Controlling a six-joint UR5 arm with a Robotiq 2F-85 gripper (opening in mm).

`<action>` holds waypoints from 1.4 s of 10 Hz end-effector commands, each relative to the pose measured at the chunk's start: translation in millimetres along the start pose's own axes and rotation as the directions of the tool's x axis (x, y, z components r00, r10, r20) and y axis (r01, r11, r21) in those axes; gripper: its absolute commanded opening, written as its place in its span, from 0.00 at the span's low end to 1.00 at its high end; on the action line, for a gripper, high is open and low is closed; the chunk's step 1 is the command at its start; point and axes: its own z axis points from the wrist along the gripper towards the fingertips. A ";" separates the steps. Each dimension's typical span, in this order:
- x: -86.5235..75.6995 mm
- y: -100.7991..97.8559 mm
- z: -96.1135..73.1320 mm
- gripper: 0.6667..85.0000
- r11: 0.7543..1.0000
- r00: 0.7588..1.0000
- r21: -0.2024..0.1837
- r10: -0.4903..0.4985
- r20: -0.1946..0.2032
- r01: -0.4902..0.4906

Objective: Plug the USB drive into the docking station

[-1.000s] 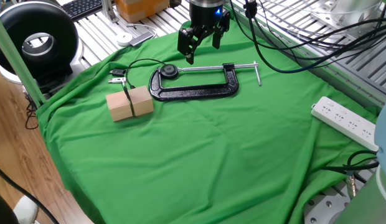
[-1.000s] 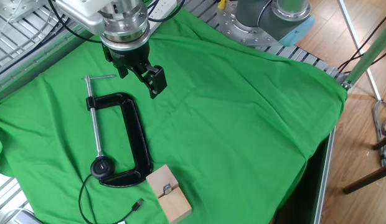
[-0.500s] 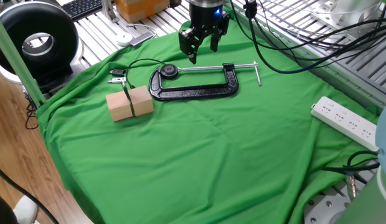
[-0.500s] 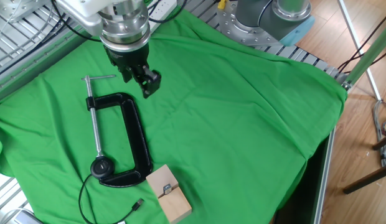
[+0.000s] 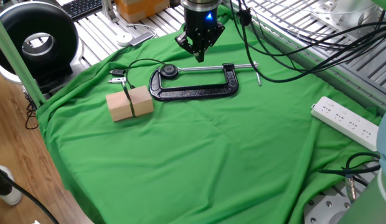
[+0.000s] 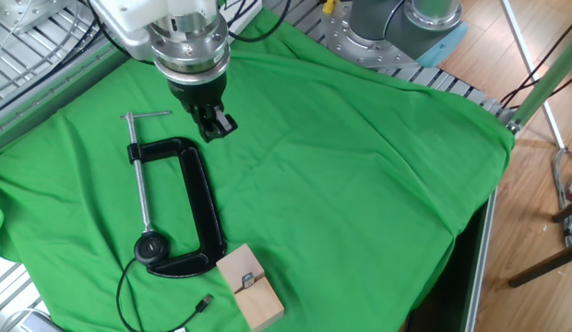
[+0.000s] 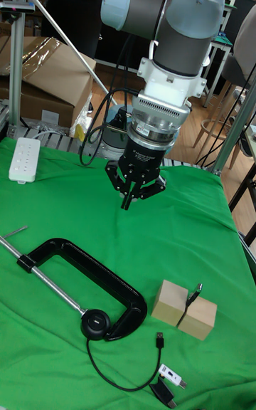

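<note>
Gripper (image 6: 214, 126) hangs above green cloth (image 6: 360, 175), just past clamp's (image 6: 189, 207) bar end, fingers nearly together, nothing between them. USB stick (image 7: 193, 295) sits upright in slot between two wooden blocks (image 7: 185, 309). Round black dock (image 7: 94, 322) lies inside clamp's jaw opening, touching screw pad; thin cable (image 7: 117, 374) loops off to silver plug (image 7: 161, 340). White power strip (image 5: 345, 121) well apart at cloth edge.

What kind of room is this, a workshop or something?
Probably a robotics lab: a robot arm's gripper hangs over a green cloth on a metal-framed bench, with a C-clamp and power strip nearby.
</note>
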 end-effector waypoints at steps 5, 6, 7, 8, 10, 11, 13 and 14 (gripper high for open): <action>4.3 28.7 5.4 0.01 0.997 1.000 -0.082 -0.005 -0.010 0.005; 4.0 29.2 5.3 0.01 0.997 1.000 -0.083 -0.004 -0.009 0.003; 3.6 29.2 5.3 0.01 0.996 1.000 -0.084 0.001 -0.008 -0.002; 2.7 30.7 5.2 0.01 0.996 1.000 -0.089 0.003 -0.004 -0.003; 8.8 32.2 5.0 0.01 0.994 0.999 -0.096 -0.050 -0.023 0.047; 13.3 22.3 5.6 0.01 0.995 0.996 -0.060 -0.076 -0.040 0.074; 15.8 23.4 5.4 0.01 0.986 0.987 -0.069 -0.154 -0.044 0.151; 10.9 27.3 5.3 0.01 0.983 0.985 -0.081 -0.168 -0.022 0.166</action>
